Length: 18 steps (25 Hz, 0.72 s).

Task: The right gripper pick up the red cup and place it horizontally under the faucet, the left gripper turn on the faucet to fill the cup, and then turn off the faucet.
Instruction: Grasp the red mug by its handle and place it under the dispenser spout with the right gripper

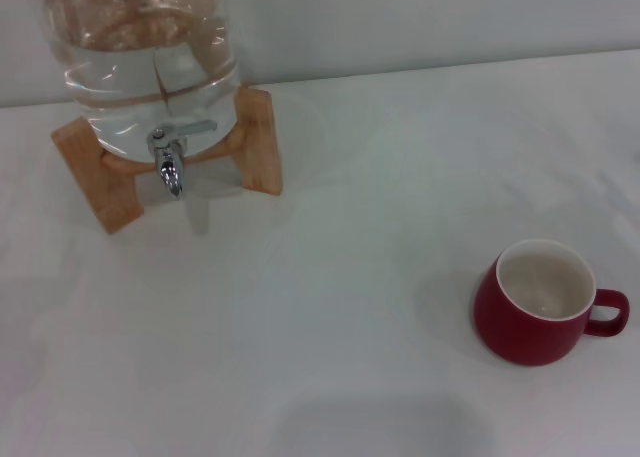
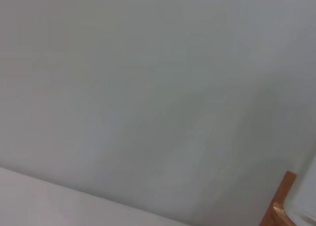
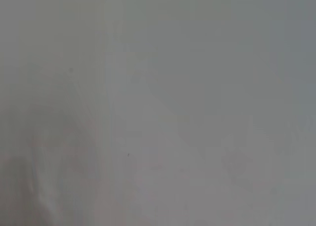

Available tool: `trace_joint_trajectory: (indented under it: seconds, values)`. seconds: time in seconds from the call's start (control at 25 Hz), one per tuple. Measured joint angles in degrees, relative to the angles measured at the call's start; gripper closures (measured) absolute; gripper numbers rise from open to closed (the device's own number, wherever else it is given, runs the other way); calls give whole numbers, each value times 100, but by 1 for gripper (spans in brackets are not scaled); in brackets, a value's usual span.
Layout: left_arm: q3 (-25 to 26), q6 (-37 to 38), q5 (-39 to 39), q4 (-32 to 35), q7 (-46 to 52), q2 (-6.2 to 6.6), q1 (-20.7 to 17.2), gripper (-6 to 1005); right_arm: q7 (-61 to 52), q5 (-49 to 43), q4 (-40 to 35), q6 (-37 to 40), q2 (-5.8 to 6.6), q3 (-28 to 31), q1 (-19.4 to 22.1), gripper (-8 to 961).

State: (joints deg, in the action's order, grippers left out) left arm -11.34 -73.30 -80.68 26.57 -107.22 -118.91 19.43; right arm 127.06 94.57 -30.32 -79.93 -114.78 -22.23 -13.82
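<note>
Upright, red cup [image 1: 540,303] well apart from faucet [image 1: 172,157].

Soft, even light falls from overhead, leaving only faint shadows under the red cup [image 1: 541,302] and the wooden stand [image 1: 112,182]. Bright glints sit on the faucet [image 1: 172,157] and glass jar [image 1: 150,47]. The right wrist view is hazy, featureless grey; the left shows the table edge and a corner of the wooden stand.

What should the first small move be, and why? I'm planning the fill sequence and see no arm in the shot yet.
Probably bring the right gripper down over the red cup. It stands upright on the table's right side, handle pointing right, far from the faucet, whose spout has nothing beneath it. Neither gripper is in view, so nothing is held yet.
</note>
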Motion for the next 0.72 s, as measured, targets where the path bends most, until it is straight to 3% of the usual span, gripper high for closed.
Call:
trace_joint_trajectory:
  seconds: [0.72]
  values:
    - [0, -1, 0, 11, 8, 0, 12, 277, -35, 9, 0, -7, 0, 0, 42, 333]
